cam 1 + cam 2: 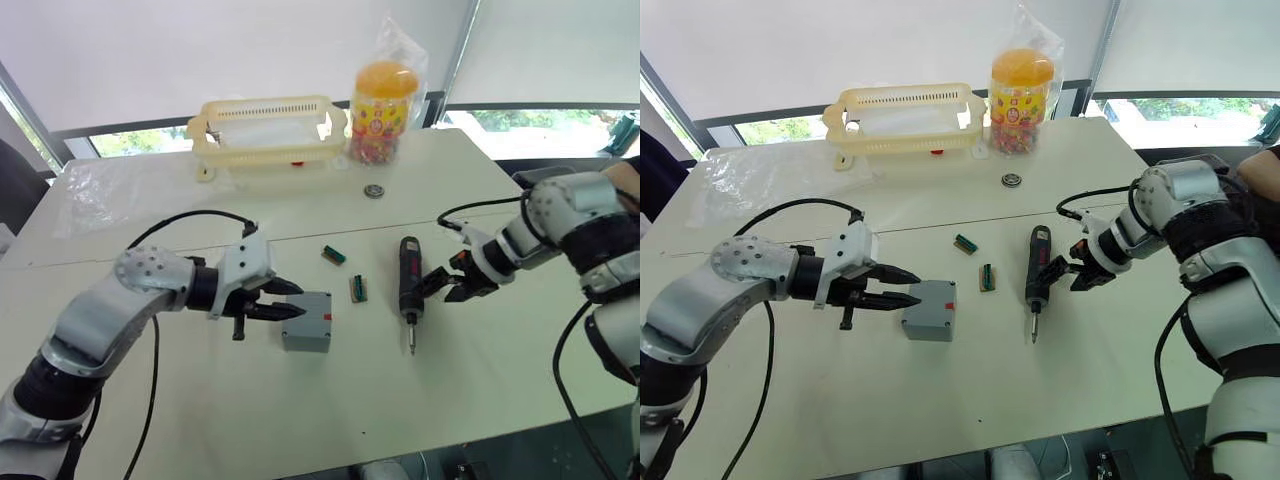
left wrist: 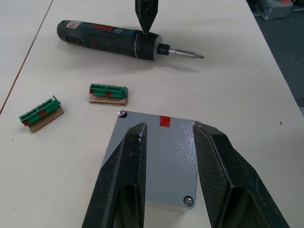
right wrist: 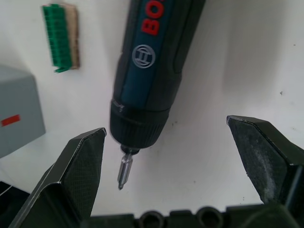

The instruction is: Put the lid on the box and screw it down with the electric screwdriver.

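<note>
The grey box (image 1: 308, 336) stands on the table's middle with the flat grey lid (image 2: 166, 166) lying on top. Screw heads show in two of the lid's corners and a red mark at its edge. My left gripper (image 1: 297, 300) is only partly open, its two fingers reaching over the box's left part with nothing held. The electric screwdriver (image 1: 409, 285) lies flat to the right of the box, bit pointing toward the table's front edge. My right gripper (image 1: 440, 284) is open just right of it. In the right wrist view its fingers (image 3: 80, 161) stand wide on either side of the bit end.
Two small green pieces (image 1: 334, 255) (image 1: 358, 288) lie between box and screwdriver. At the back stand a yellow slotted basket (image 1: 268, 128) and a jar with an orange lid (image 1: 381, 110). A small metal ring (image 1: 374, 190) lies near them, and a clear plastic bag (image 1: 90, 195) lies at the far left.
</note>
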You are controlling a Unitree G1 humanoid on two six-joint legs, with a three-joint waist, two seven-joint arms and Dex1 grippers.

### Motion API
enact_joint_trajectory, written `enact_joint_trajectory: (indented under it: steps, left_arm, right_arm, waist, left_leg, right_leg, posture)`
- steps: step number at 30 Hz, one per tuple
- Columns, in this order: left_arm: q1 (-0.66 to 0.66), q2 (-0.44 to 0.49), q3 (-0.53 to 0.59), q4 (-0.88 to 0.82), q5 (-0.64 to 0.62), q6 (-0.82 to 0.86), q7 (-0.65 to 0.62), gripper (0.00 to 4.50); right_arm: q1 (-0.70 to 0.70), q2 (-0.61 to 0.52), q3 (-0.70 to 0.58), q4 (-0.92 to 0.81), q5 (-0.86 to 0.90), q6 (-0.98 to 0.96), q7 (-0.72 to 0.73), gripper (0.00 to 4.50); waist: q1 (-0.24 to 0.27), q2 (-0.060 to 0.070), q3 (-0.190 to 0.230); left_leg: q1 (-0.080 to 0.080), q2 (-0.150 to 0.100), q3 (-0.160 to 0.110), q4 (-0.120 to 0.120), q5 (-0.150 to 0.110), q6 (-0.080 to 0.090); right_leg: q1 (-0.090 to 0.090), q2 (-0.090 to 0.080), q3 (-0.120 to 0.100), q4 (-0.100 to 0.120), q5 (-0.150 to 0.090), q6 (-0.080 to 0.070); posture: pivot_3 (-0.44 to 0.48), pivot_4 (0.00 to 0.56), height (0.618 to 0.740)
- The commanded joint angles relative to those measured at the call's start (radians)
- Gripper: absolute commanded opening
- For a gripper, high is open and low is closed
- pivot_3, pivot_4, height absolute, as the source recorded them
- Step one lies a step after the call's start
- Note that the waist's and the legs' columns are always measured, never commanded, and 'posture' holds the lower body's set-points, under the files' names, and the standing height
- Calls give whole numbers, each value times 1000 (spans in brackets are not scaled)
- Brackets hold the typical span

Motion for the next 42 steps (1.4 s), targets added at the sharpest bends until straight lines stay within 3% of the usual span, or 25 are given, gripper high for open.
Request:
enact_joint_trajectory:
  steps: [1, 9, 14, 17, 21, 27, 32, 36, 39, 42]
  left_arm:
    - [27, -3, 43, -61, -18, 14, 40, 1498]
    - [87, -20, 62, -131, -54, 60, 115, 1498]
    - [98, -41, 56, -144, -64, 81, 159, 1498]
    - [105, -44, 56, -149, -68, 89, 173, 1498]
    - [109, -44, 58, -148, -73, 93, 185, 1498]
    - [90, -41, 55, -113, -68, 85, 176, 1498]
    - [69, -15, 70, -57, -72, 73, 128, 1498]
    - [37, -6, 79, -9, -93, 69, 78, 1498]
    - [1, -18, 44, 20, -93, 77, 49, 1498]
    - [-13, -31, 16, 53, -81, 69, 26, 1498]
  right_arm:
    - [-48, 19, -4, 40, -5, 5, -29, 4454]
    - [-35, 85, 53, 31, 30, 5, -55, 4454]
    - [-5, 190, -15, 61, -92, 5, -99, 4454]
    - [16, 218, -44, 56, -172, 5, -100, 3597]
    - [57, 227, -40, 12, -211, 5, -83, 1790]
    - [100, 203, -95, -35, -212, 5, -71, 1745]
    - [127, 123, -264, -168, -214, 5, -70, 1745]
    - [107, 132, -535, -282, -223, -30, -85, 1745]
    - [285, 163, -757, -659, -230, -402, -70, 1745]
    - [440, 270, -852, -896, -196, -523, -99, 1745]
  waist:
    - [0, 0, 0]
    - [-1, 0, 0]
    - [-6, -5, -3]
    - [-7, -7, -5]
    - [-4, -8, -5]
    - [-2, -13, -9]
    - [-1, -12, -9]
    - [-2, -5, -4]
    - [0, -4, -3]
    - [2, -4, -4]
  left_leg:
    - [0, 0, 0, 0, 0, 0]
    - [0, 0, 0, 0, 0, 0]
    - [1, 1, -1, 0, 0, 0]
    - [5, 1, -1, 0, 0, 0]
    - [8, 1, -1, 0, 0, 0]
    - [10, 1, -1, -1, 0, 0]
    - [10, 1, -1, -1, 0, 0]
    - [3, 0, 0, 0, 0, 0]
    - [-2, 1, -2, 0, 0, 0]
    - [-2, 1, -3, -3, -1, 2]
  right_leg:
    - [0, 0, 0, 0, 0, 0]
    - [0, 0, 0, 0, 0, 0]
    - [1, 1, -1, 0, 0, 0]
    - [4, 2, -1, 0, 0, 0]
    - [7, 2, -1, 0, 0, 0]
    - [10, 2, -1, 0, 0, 0]
    - [10, 2, -1, 0, 0, 0]
    - [3, 1, 0, 0, 0, 0]
    - [-2, 1, -1, 1, 0, 0]
    - [-3, 1, -2, 0, -1, 1]
  posture:
    - [0, 150, 740]
    - [0, 150, 740]
    - [0, 150, 740]
    - [0, 150, 740]
    - [0, 150, 740]
    - [0, 150, 740]
    - [0, 150, 740]
    - [0, 150, 740]
    - [0, 150, 740]
    - [0, 150, 740]
